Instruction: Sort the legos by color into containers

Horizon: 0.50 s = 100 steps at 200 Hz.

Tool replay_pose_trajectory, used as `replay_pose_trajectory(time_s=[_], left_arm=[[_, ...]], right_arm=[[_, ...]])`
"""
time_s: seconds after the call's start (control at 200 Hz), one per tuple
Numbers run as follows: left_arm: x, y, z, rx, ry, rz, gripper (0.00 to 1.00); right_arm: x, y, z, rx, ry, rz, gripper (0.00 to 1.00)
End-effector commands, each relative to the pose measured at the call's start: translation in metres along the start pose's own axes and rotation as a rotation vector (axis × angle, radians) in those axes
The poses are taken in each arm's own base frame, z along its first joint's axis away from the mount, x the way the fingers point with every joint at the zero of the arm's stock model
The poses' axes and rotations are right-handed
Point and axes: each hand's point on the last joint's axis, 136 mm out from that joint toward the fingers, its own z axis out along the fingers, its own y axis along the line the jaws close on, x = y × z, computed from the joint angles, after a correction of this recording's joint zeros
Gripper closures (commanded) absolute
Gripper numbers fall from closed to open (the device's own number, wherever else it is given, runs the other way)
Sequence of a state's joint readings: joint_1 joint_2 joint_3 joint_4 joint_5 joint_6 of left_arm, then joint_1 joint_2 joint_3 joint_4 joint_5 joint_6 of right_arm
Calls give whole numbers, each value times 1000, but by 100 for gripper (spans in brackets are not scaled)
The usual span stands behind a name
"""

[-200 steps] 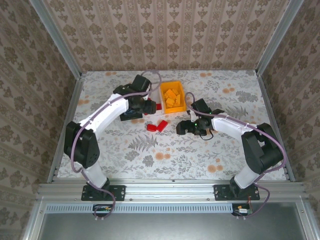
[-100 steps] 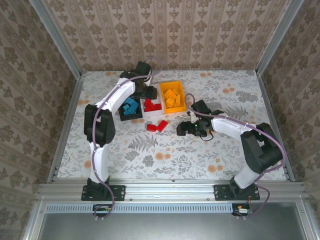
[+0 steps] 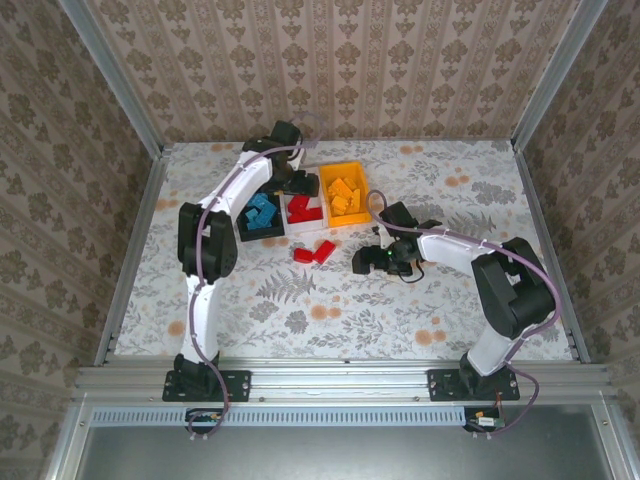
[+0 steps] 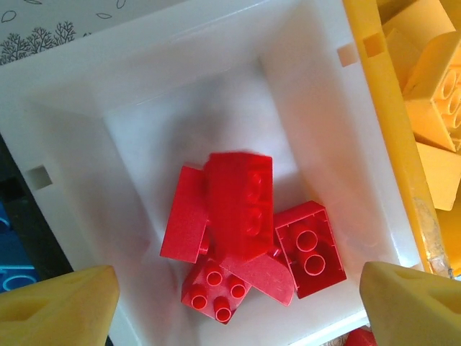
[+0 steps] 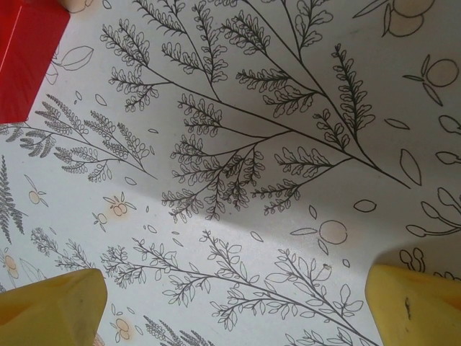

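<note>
On the floral table, the white bin holding red legos lies under the left gripper, its jaws wide and empty, while the right gripper, likewise spread, hovers near two loose red bricks.

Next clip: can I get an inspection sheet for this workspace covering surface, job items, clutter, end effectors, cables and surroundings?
Surface: floral-patterned table, nothing spilled.
Job's things: black bin holds blue bricks; white bin holds red bricks; orange bin holds orange bricks; two loose red bricks lie on the table near the bins.
Clutter: nothing seen.
End effectors: left end effector open above the white bin; right end effector open over bare table beside the loose red bricks.
Cables: a cable runs along each arm, no snag seen.
Surroundings: wallpapered walls, metal frame.
</note>
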<state>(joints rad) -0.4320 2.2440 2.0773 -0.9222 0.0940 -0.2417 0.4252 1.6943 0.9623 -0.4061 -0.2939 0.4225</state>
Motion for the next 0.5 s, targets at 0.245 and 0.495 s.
replay_pose_trajectory(time_s=[0.245,0.495], left_arm=[[-2,-3,-30,6,-31,10,0],[-2,-11,-47,26,-69,16,0]], right_arm=[[-4,5,1,-29,-2,4,5],[-4,8,-1,-39,-9,10,3]])
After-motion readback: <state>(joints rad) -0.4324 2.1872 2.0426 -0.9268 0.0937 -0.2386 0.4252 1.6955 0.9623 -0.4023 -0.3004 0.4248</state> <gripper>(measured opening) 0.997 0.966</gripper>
